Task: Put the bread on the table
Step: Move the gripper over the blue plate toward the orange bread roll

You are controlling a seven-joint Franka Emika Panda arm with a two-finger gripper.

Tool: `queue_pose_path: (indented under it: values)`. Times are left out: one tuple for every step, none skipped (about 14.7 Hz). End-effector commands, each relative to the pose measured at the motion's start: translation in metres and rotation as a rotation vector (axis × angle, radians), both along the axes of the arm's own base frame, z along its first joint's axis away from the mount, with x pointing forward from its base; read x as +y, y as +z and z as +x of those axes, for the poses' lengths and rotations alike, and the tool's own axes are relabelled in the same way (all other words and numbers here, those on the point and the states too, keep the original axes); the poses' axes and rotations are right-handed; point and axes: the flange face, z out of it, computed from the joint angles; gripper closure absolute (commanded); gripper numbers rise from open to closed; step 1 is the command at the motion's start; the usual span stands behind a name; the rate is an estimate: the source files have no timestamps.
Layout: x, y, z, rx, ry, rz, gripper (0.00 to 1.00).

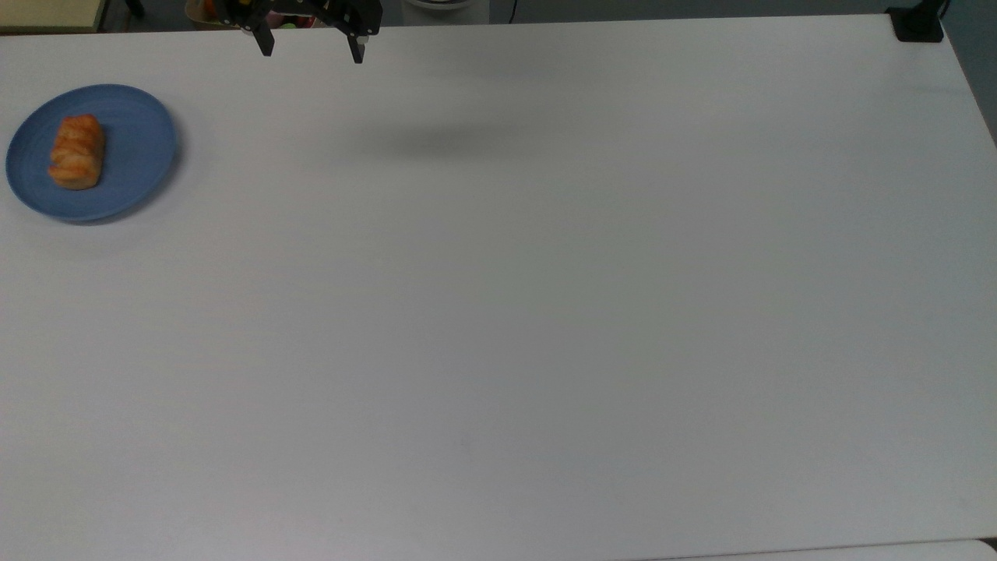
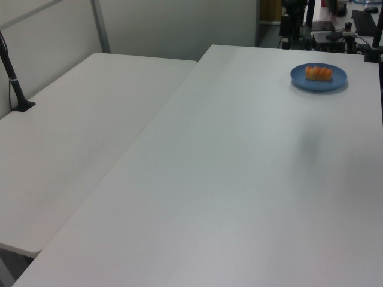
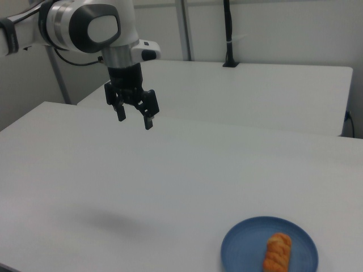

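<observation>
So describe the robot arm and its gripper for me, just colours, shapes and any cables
The arm is a chunky, rounded white shell with dark grey oval panels at its joints and a black band near the right view's left edge. A thin black cable loops beneath it. At the wrist, a small white block sits above the black two-finger gripper, whose angular black fingers are slim and straight.

I see the table (image 1: 545, 312) as a plain white matte top, bare over nearly its whole surface. The one thing lying directly on it is a round blue plate (image 1: 132, 125), close to the top view's left edge and near the far end in the left view. A soft grey shadow (image 1: 444, 142) falls on the surface toward the top view's upper middle. A second white table (image 2: 78, 131) butts against it on the left view's left.
</observation>
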Motion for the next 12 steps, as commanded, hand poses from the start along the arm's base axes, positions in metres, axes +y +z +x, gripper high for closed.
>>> queue_pose_path:
  values:
    - [-0.0069,0.0108,-0.011,-0.006,-0.027,-0.015,0.0]
    - [-0.0069,0.0116,-0.0116,-0.006,-0.027,-0.015,0.0]
    - [-0.0077,0.0143,-0.0129,-0.01,-0.029,-0.015,0.0]
    - [-0.0119,0.0152,-0.0138,-0.012,-0.037,-0.016,0.0]
    - [-0.0144,0.0152,-0.0141,-0.011,-0.043,-0.016,0.0]
    - [-0.0134,0.0152,-0.0139,-0.012,-0.041,-0.015,0.0]
    - [-0.0125,0.0151,-0.014,-0.01,-0.041,-0.015,0.0]
    - [-0.0125,0.0152,-0.0138,-0.012,-0.041,-0.015,0.0]
    - [-0.0126,0.0152,-0.0138,-0.012,-0.038,-0.015,0.0]
    - [-0.0134,0.0152,-0.0139,-0.012,-0.032,-0.015,0.0]
    - [-0.0134,0.0162,-0.0135,-0.016,-0.029,-0.015,0.0]
    - [-0.0135,0.0163,-0.0134,-0.018,-0.028,-0.015,0.0]
